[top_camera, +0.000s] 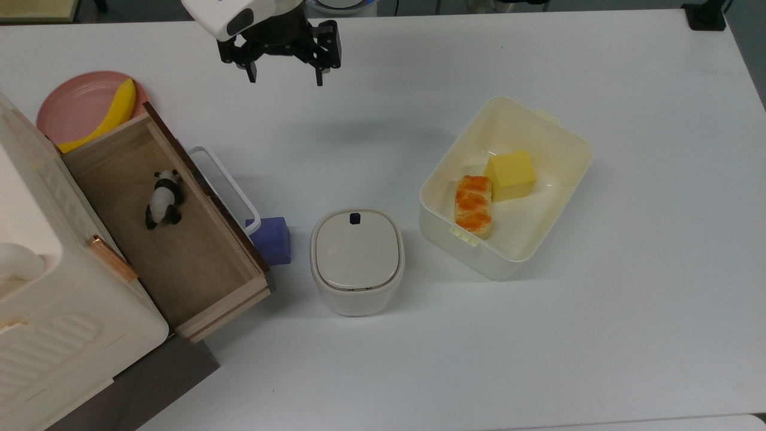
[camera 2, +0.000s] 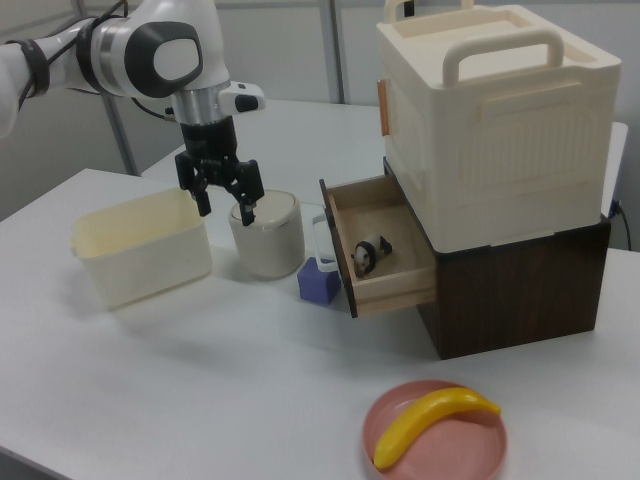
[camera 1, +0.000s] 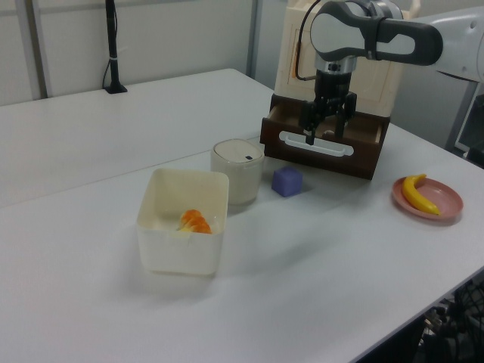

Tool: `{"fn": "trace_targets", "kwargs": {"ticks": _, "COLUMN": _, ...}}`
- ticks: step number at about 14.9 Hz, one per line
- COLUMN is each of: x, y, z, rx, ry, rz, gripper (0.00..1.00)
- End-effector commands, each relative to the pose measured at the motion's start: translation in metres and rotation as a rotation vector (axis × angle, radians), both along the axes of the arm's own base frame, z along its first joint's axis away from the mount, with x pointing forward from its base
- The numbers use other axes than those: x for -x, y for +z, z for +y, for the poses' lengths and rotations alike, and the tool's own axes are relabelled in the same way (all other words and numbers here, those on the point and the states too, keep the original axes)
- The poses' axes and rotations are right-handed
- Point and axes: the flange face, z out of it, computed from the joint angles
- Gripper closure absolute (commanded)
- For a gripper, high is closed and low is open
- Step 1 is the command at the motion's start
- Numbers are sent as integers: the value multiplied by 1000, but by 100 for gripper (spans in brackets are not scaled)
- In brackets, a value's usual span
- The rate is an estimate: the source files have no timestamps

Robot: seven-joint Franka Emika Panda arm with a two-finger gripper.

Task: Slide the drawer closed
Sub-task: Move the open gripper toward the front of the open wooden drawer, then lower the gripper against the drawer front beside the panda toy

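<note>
1. We see the gripper (top_camera: 286,76) with fingers (camera 2: 204,206) spread wide, holding nothing, above the tabletop (top_camera: 419,359) near its far edge.
2. The drawer (top_camera: 167,227) stands pulled out at the tabletop's left in the top view, a panda toy (top_camera: 163,199) inside.

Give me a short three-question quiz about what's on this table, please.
1. True or false: the drawer is shut.
2. What lies inside the drawer? A) banana B) toy panda C) purple block
3. Which object sits beside the drawer's white handle?

Key:
1. False; it stands pulled out, and the gripper hangs open above the table, apart from it.
2. B
3. The purple block.
</note>
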Motion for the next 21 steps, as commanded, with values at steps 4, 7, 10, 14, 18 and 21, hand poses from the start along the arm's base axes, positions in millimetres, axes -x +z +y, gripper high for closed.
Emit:
{"fn": "trace_targets", "kwargs": {"ticks": 4, "x": 8, "y": 4, "z": -2, "rx": 2, "ry": 20, "rz": 11, "gripper": 96}}
{"fn": "trace_targets", "kwargs": {"ticks": 7, "x": 7, "y": 3, "z": 2, "rx": -26, "ry": -31, "rz": 10, "gripper": 100}}
{"fn": "trace_targets", "kwargs": {"ticks": 10, "x": 3, "y": -10, "z": 12, "rx": -6, "ry": -359, "rz": 22, "gripper": 100}}
{"fn": "trace_targets", "kwargs": {"ticks": 14, "x": -13, "y": -41, "z": 15, "rx": 11, "ry": -812, "rz": -99, "gripper": 100}}
{"fn": "trace_targets", "kwargs": {"ticks": 18, "x": -30, "y": -78, "z": -3, "rx": 16, "ry": -906, "rz": -155, "gripper": 100}}
{"fn": "trace_targets", "kwargs": {"ticks": 21, "x": -54, "y": -97, "z": -30, "rx": 62, "ry": -910, "rz": -253, "gripper": 100}}
